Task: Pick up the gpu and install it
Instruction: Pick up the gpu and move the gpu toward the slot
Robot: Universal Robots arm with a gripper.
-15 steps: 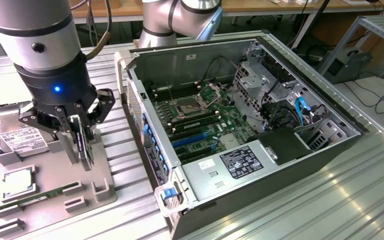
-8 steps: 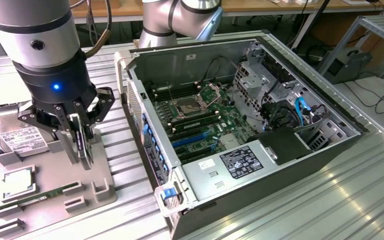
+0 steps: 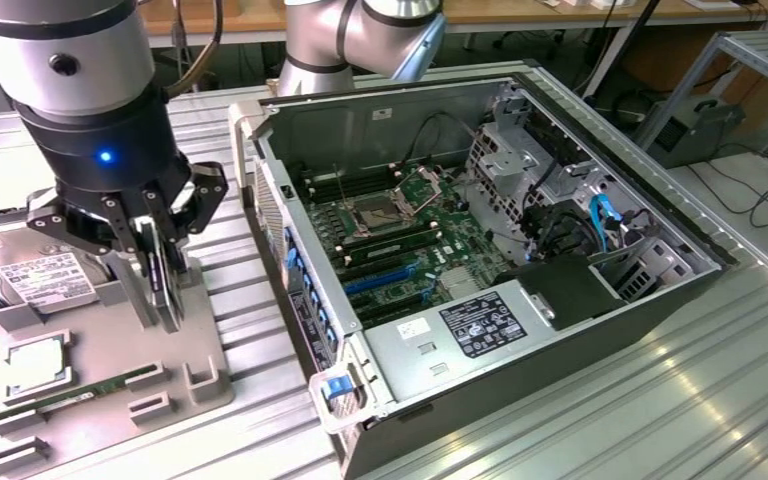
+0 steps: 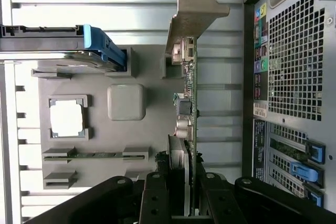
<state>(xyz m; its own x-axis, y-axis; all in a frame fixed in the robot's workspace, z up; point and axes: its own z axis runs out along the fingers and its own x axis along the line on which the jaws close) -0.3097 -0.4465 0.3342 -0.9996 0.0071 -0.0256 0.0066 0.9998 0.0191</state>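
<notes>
Currently the gpu (image 4: 190,82) is pinched edge-on by the gripper (image 4: 184,187), upright above the grey fixture tray (image 4: 147,145) beside the PC case (image 4: 294,51). Pick-up is judged underway; a straight lift is called for.

The worktop (image 3: 651,400) is a bed of ribbed, silvery metal slats running across the whole frame, and its slats (image 4: 105,3) show in the wrist view too. At lower left a flat grey holder plate (image 3: 117,345) lies on it. Just beside the plate, filling the centre and right, an open computer case (image 3: 518,380) lies, apparently on its side, open face up.
</notes>
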